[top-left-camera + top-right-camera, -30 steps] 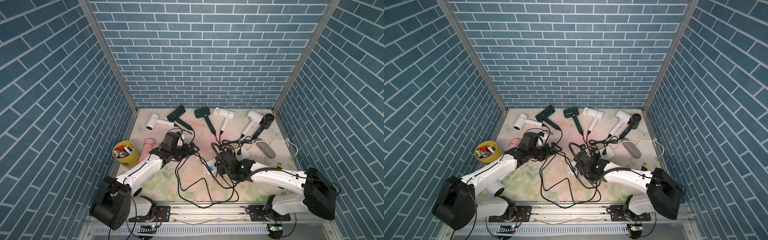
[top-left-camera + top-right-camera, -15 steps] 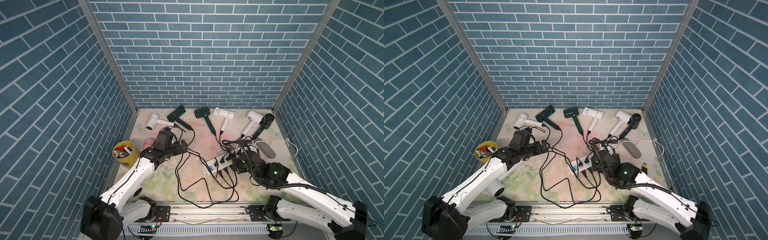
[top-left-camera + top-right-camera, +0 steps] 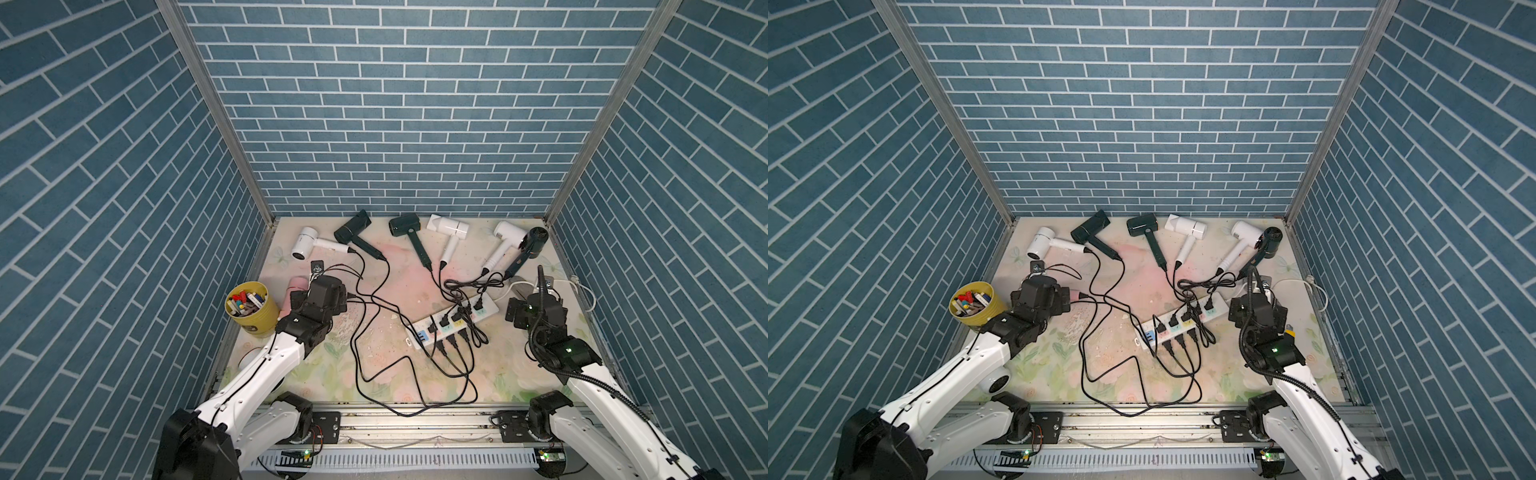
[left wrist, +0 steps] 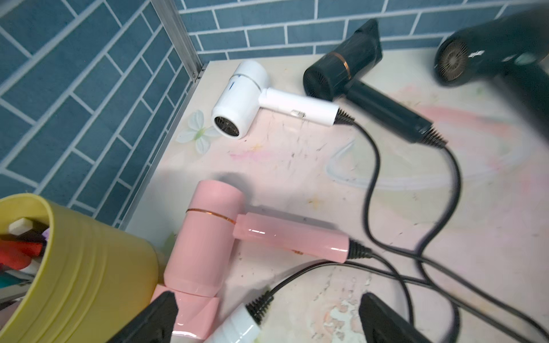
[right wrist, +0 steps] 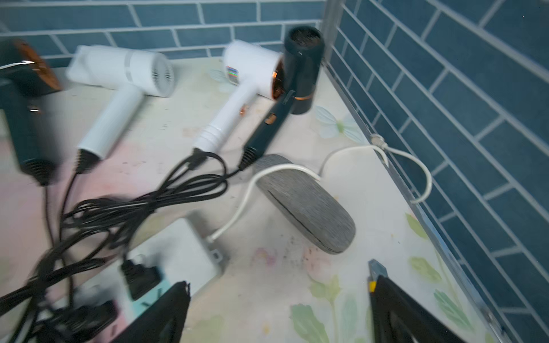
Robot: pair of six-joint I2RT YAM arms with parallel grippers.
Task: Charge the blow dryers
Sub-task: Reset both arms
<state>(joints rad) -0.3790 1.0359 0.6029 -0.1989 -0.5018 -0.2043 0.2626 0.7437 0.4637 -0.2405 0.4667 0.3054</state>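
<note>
Blow dryers [image 3: 448,227] laid along back wall [image 3: 395,124]; pink dryer [image 4: 208,240] beside left gripper [image 4: 267,300], jaws wide, empty. Right gripper [image 5: 279,279] likewise wide, empty. Shells judged light, hard, slick; cords [image 5: 178,187] limp: plug body [image 5: 139,277] best gripped.

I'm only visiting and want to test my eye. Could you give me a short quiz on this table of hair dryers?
1. True or false: the pink dryer lies beside the yellow cup.
2. The power strip has its own cable. Its colour is: A black, B white, C red.
3. Do the jaws of the right gripper stand open or shut?
Key: 1 true; 2 B; 3 open.
</note>
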